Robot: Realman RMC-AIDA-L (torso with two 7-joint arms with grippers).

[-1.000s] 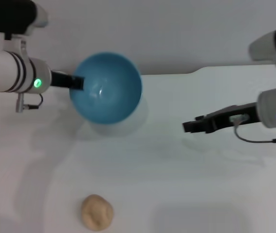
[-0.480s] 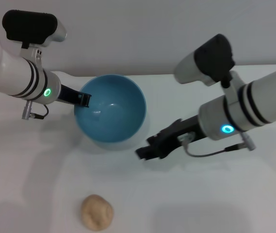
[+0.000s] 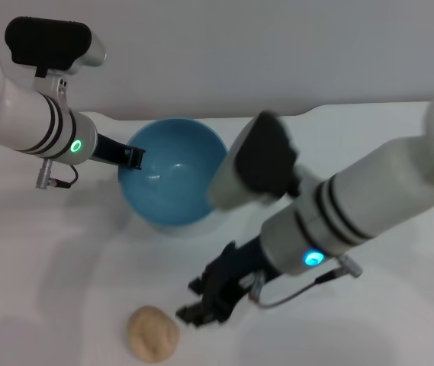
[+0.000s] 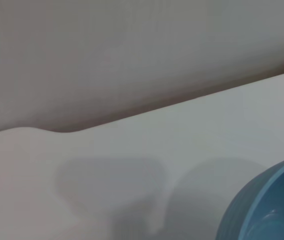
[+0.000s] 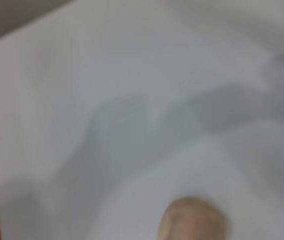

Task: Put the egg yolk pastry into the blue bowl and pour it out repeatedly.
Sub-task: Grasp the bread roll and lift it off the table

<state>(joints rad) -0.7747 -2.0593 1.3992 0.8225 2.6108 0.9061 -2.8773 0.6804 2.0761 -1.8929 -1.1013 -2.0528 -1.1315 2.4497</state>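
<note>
Your right gripper (image 3: pixel 201 299) is down low, just beside the egg yolk pastry (image 3: pixel 153 333), with its fingers spread apart and nothing between them. The pastry lies on the white table (image 3: pixel 400 320), near the front edge and well apart from the blue bowl (image 3: pixel 174 174). Your left gripper (image 3: pixel 129 155) is pinched shut on the bowl's rim, on the side nearest that arm.

Here is what could go wrong. The pastry looks soft and round. If you come in from the side, one finger may bump it first, and it may roll away toward the front edge. If you squeeze too hard, I think you will squash it or leave a dent. If you squeeze too softly, it may slip out on the way to the bowl.

Watch the bowl too. It is held by one spot on its rim, so it may tip or twist when the pastry drops in.
</note>
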